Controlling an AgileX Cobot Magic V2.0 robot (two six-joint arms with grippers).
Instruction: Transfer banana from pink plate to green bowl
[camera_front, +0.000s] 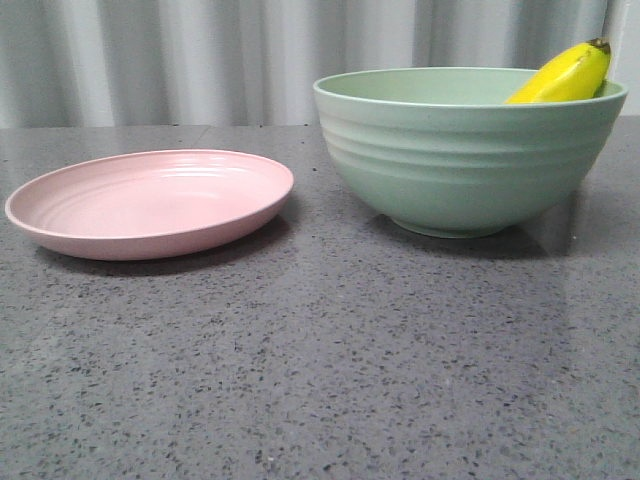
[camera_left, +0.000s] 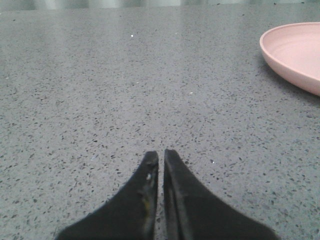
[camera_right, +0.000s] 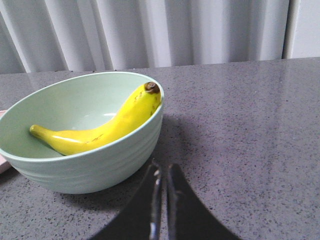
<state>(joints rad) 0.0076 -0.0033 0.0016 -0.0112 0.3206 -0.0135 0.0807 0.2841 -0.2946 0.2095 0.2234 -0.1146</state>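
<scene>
Inside green bowl (camera_front: 470, 150), banana (camera_right: 102, 125), pink plate (camera_front: 150, 205) bare

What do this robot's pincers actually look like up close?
Only the fingertips show. The left gripper has two matte black fingers that widen toward the wrist and taper to narrow tips, with some yellowish scuffing on an inner edge. The right gripper looks the same: black, tapered. No cables or markings are visible.
</scene>
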